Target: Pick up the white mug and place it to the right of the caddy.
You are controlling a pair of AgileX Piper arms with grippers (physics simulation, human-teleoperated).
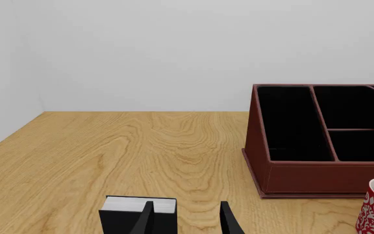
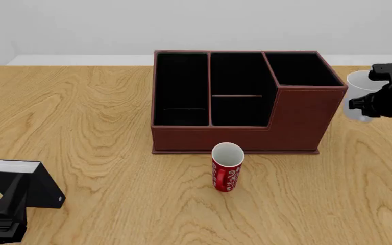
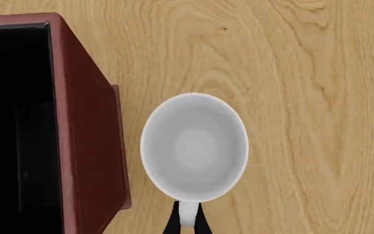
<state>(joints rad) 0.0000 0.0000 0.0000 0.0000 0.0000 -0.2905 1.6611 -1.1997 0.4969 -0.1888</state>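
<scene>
Two pincers are in play: the right pincer (image 3: 186, 222) is clamped on the loop handle of the plain glossy white ceramic mug (image 3: 194, 146), just beside the right end of the large reddish-brown rectangular caddy (image 2: 240, 127), near the surface's (image 2: 94, 117) right edge. The left pincer (image 1: 187, 219) stands parted at the near left corner.

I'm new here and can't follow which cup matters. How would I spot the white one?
Find the big reddish-brown caddy. Just past its right end, the right gripper holds the white mug by its handle. It is plain white, unlike the patterned red mug in front of the caddy.
</scene>
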